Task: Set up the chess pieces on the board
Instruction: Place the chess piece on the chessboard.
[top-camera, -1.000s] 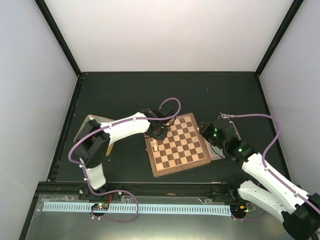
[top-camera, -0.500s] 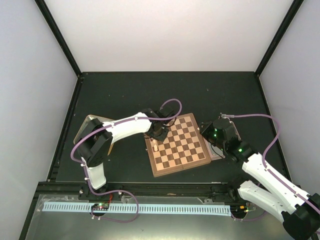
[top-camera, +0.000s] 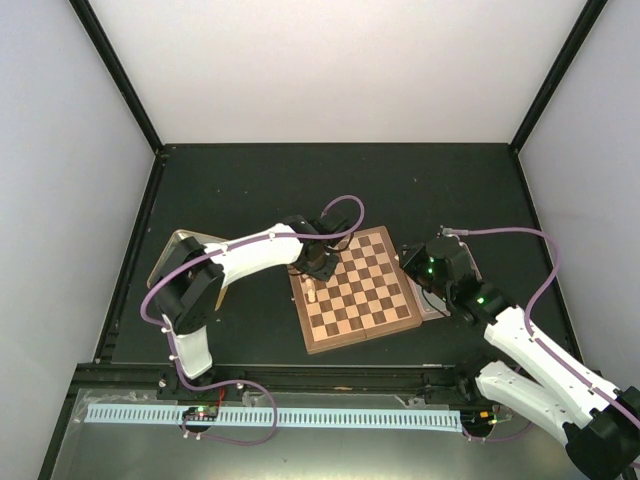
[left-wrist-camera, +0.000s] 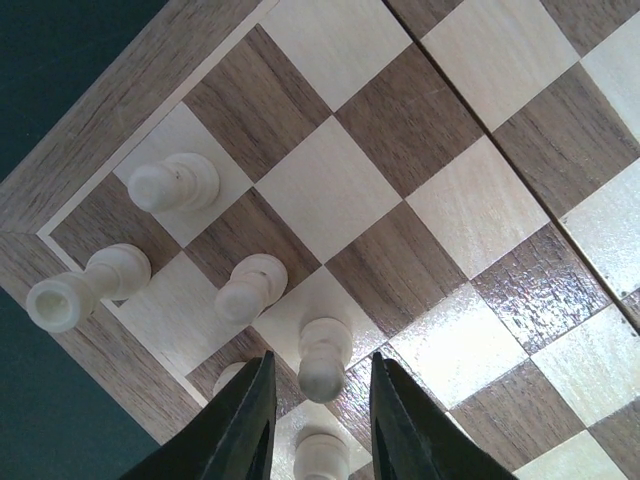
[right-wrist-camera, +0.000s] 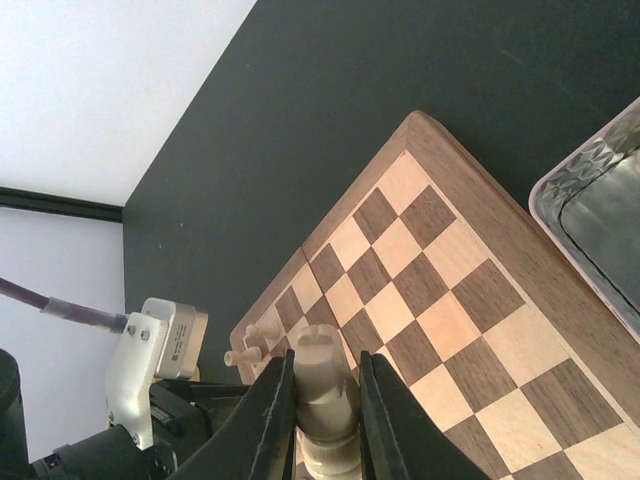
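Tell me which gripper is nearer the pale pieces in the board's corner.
Left. The left gripper hangs right over those pale pieces; the right gripper is across the board at its opposite edge, holding another piece.

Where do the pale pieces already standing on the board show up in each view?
Top external: pale pieces at the board's left edge, at the left gripper.
Left wrist: lower left, by the board's corner; one stands between the open fingers.
Right wrist: tiny, lower left, beside the piece held in the right gripper.
Shared landmark: the board's brown rim.
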